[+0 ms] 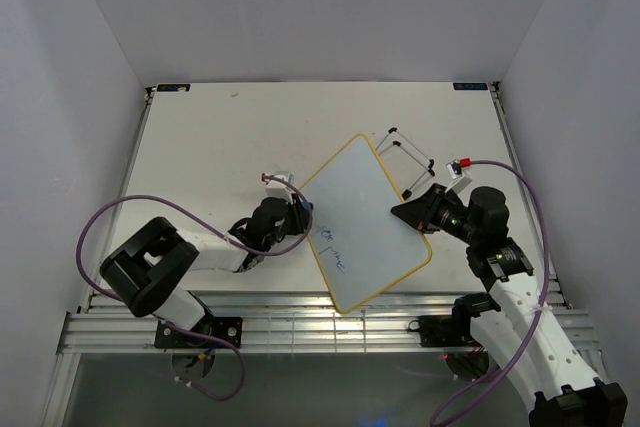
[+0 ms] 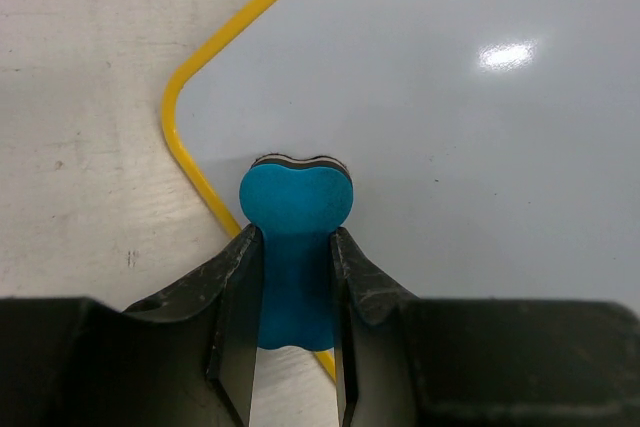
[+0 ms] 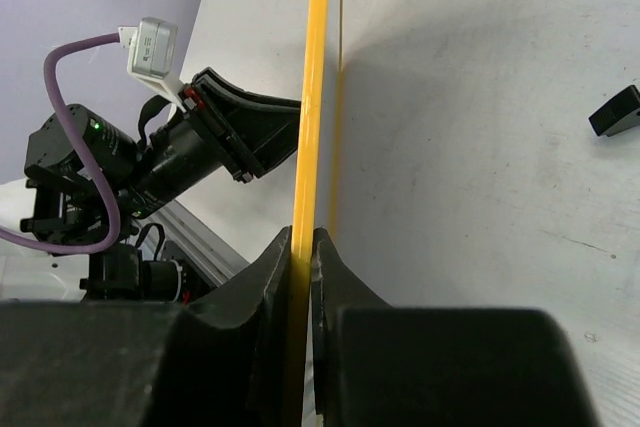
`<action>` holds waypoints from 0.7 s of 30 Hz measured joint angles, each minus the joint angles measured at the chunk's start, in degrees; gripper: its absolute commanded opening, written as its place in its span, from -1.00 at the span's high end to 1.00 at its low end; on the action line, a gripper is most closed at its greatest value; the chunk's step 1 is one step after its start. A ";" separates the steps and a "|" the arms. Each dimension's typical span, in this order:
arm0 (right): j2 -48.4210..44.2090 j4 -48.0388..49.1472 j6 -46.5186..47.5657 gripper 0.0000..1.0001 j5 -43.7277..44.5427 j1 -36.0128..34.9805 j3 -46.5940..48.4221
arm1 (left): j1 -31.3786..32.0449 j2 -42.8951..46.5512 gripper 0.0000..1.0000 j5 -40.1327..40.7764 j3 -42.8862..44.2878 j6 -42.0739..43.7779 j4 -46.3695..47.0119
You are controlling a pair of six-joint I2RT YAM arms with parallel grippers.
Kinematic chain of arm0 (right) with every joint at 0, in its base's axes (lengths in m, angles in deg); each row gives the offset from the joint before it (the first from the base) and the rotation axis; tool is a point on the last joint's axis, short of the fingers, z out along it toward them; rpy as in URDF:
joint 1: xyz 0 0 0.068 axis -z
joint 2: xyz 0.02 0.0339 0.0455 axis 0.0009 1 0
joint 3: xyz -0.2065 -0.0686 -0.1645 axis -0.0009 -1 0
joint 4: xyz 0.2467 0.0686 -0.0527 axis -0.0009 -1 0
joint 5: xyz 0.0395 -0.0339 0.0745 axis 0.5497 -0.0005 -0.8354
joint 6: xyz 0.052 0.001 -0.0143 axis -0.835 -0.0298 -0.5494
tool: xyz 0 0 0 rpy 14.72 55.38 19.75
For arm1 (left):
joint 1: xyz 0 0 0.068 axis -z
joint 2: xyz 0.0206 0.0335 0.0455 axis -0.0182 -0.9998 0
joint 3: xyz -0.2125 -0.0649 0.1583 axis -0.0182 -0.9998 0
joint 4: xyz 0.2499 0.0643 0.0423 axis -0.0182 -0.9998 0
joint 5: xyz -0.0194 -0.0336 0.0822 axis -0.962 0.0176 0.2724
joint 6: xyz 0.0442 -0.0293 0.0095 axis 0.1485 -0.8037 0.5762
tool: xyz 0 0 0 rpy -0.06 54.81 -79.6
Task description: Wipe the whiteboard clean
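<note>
Left wrist view: my left pincer (image 2: 295,242) grips the eraser (image 2: 295,202) on the whiteboard (image 2: 450,147), my right pincer (image 3: 302,247) pinches its frame (image 3: 315,97), so wiping is starting; next I'd sweep toward the writing (image 1: 335,247).

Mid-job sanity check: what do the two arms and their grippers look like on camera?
The left arm and right arm both have white link shells with black joint housings. A purple cable loops off the left one, and a second purple cable arcs over the right. The left gripper and right gripper have matte black, tapered fingers with scuffed edges.
</note>
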 measured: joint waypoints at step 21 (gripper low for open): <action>1.62 2.27 -2.14 0.85 1.88 1.25 0.00 | 22.12 -0.63 1.00 0.33 0.96 2.95 17.40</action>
